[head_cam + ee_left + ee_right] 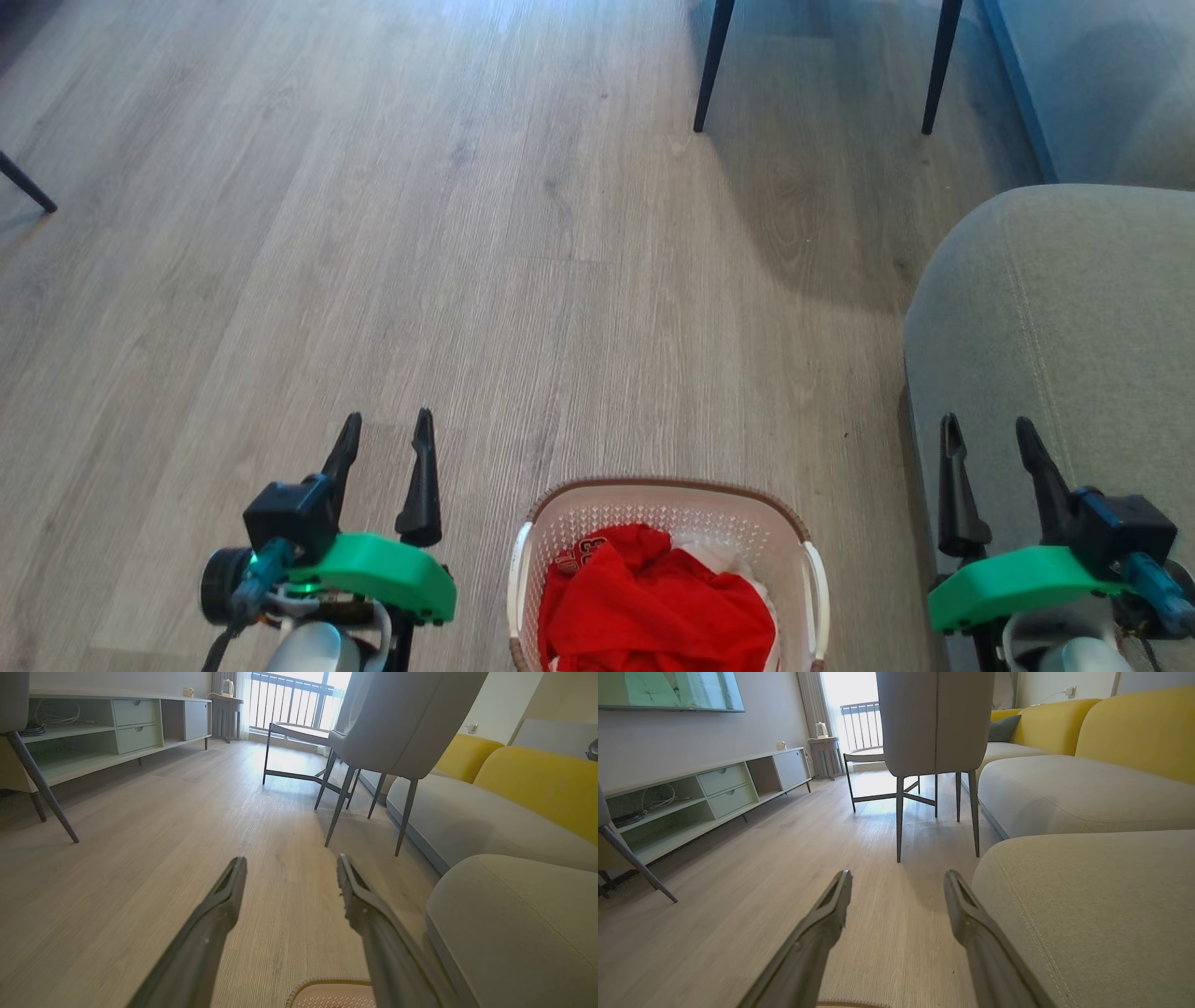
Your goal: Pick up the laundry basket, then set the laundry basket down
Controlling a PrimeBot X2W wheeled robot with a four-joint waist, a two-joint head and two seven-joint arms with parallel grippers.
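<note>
The laundry basket [665, 523] stands on the wooden floor at the bottom middle of the head view, white and perforated with a brown rim, red and white clothes inside. Its rim [327, 983] peeks in at the bottom of the left wrist view. My left gripper [386, 430] hangs open to the left of the basket, apart from it, with nothing between its fingers. My right gripper [988, 437] is open to the right of the basket, over the edge of the grey cushion, also empty. Both point forward, in the left wrist view [291, 867] and the right wrist view [899, 879].
A grey sofa cushion [1064, 336] fills the right side, close to the basket. Dark chair legs [709, 75] stand ahead, and another leg [26, 182] at far left. A grey chair [934, 723], a low TV cabinet [107, 732] and yellow sofa backs [1134, 728] lie further off.
</note>
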